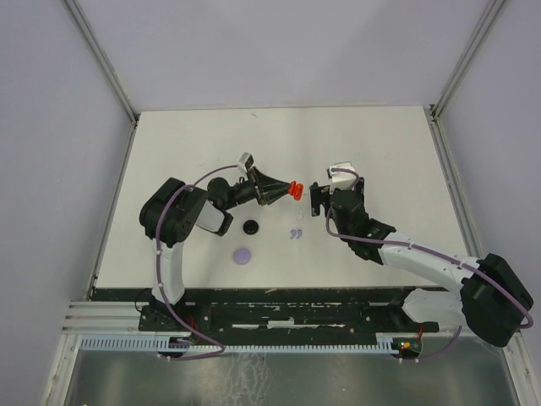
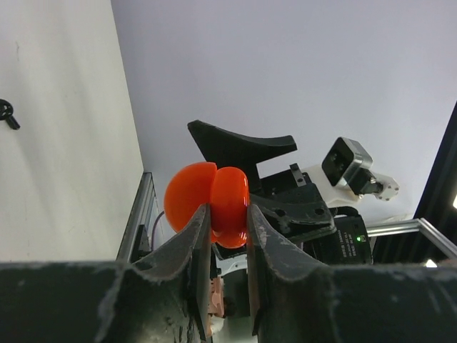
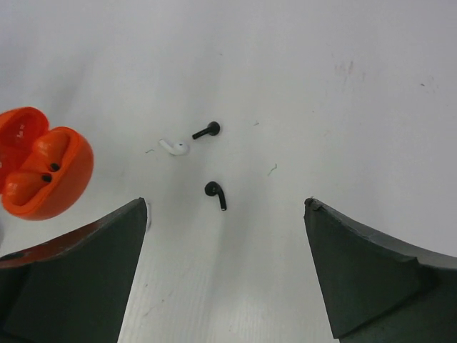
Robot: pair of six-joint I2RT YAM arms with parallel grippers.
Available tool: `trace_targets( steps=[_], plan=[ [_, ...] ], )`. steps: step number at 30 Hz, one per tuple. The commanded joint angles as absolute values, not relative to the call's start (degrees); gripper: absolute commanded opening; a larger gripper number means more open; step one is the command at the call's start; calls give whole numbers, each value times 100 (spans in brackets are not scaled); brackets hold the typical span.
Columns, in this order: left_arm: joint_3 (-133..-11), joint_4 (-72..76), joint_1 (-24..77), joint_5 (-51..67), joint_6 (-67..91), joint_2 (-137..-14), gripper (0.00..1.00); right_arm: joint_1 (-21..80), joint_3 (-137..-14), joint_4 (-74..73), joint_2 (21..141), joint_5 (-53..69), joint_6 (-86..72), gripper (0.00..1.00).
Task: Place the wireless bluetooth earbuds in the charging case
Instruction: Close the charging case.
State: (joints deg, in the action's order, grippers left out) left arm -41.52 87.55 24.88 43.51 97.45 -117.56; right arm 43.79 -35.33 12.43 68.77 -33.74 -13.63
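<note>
Left end effector (image 2: 227, 216) clamps the open red charging case (image 2: 191, 194) — right end effector (image 3: 225, 206) spread wide, empty.

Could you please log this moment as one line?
left claw shut on red case; right claw open; upper black earbud, lower black earbud, white earbud on table

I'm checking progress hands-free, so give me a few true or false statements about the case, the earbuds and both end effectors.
1. The left end effector is clamped on the orange case. True.
2. The right end effector holds something. False: it is open and empty.
3. The case is closed. False: the right wrist view shows it open.
4. A white earbud lies on the table. True.
</note>
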Motion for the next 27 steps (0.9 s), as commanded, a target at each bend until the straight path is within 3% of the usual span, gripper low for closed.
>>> trace_targets(
  steps=[1,14,27],
  plan=[
    [-4460,9902,2494,4910,9554,-11803,3,4289,-3655,937,6795,-3853,-1328,100],
    [-3951,9404,2524,3659,9928,-11483,3,4264,-3270,1949,6803,-2666,-1056,99],
    [-3410,9298,2885,2330,10410,-11229,3,4518,-3436,2901,7870,-2135,-998,100]
  ],
)
